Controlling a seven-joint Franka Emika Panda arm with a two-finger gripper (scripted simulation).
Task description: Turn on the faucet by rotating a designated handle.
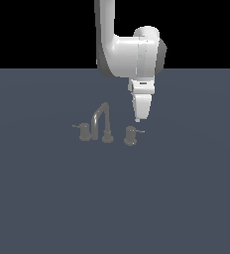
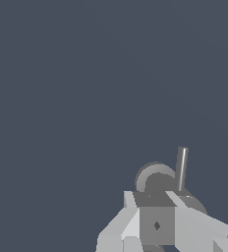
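The faucet [image 1: 102, 121] is a small grey three-piece set on the floor, with an arched spout between two short knobs. The handle [image 1: 131, 135] is the knob on the exterior view's right, and its thin lever stub [image 1: 140, 132] points right. My gripper [image 1: 138, 119] hangs just above that stub, fingers pointing down and pressed together, holding nothing and apart from the knob. In the wrist view the handle [image 2: 154, 178] and its lever stub [image 2: 181, 167] show just past my gripper [image 2: 154, 198].
The twin knob [image 1: 84, 131], with its lever pointing left, stands at the exterior view's left of the spout. A flat blue-grey floor [image 1: 115, 198] stretches all around the set.
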